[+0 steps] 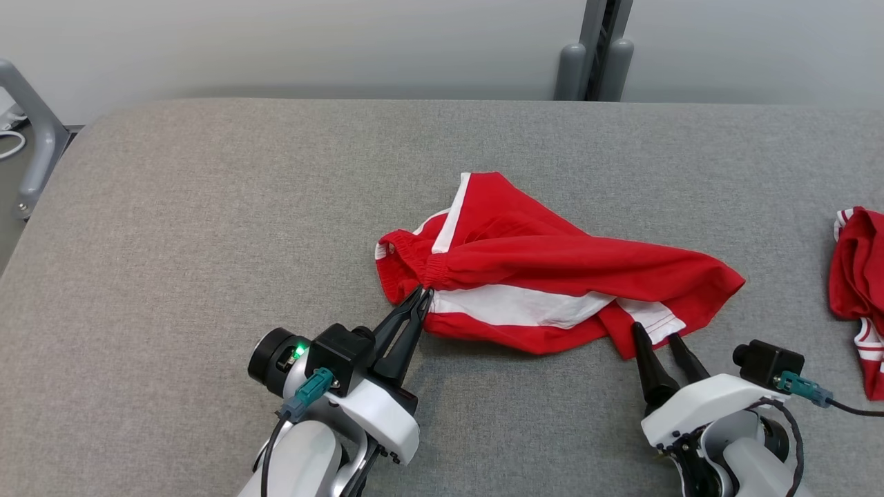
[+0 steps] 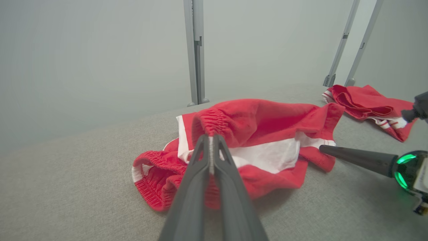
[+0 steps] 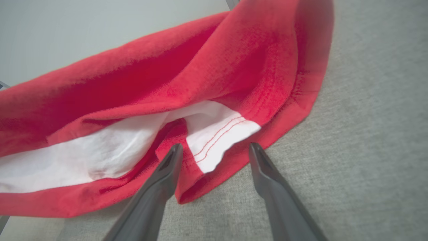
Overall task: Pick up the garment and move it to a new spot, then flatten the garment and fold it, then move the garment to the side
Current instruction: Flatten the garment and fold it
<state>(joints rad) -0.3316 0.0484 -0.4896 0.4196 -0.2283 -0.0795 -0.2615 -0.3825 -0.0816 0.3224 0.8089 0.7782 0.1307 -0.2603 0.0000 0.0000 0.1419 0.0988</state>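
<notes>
The garment [image 1: 552, 262] is clamped at its waistband [image 1: 442, 266] by the left tool [image 1: 423, 295]; the right tool [image 1: 655, 331], apart at lower right, should be closed squarely over the hem [image 1: 655, 316].

Red-and-white garment [image 1: 552, 266] lies crumpled mid-table, waistband lifted.

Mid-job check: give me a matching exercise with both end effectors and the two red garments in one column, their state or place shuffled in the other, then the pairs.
1. left end effector
2. right end effector
3. red-and-white garment
4. second red garment

A. bunched at the right edge of the grey surface
B. open, fingers either side of the white hem corner
C. shut on the elastic waistband
D. rumpled mid-surface, between both end effectors

Pairs: 1-C, 2-B, 3-D, 4-A.
</notes>
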